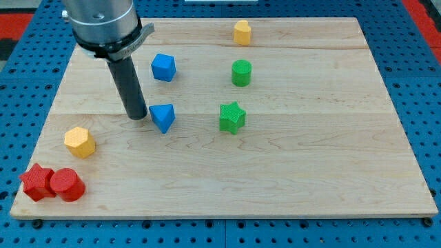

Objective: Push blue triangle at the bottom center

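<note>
Wooden board: my tip just left of blue triangle.

The arm ends in a broad silver-grey metal cylinder with a brushed sheen, ringed at its base by a dark clamp band with small lugs jutting out on the view's right. Below it runs a plain, straight, matte dark-grey rod, down to my tip.

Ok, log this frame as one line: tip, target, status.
tip: just left of blue triangle, contact unclear | target: mid-board, left of green star | status: not yet at bottom center
</note>
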`<state>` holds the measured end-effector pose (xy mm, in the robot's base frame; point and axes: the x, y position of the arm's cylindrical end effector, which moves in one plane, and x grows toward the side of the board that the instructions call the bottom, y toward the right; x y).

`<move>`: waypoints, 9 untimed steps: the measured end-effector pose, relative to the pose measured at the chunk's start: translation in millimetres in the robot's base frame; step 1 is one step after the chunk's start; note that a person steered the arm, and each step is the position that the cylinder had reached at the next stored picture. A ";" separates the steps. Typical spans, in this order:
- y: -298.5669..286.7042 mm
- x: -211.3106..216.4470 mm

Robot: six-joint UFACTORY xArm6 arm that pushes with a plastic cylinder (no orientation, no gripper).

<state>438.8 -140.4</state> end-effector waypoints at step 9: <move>64.9 45.4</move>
<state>484.2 -75.5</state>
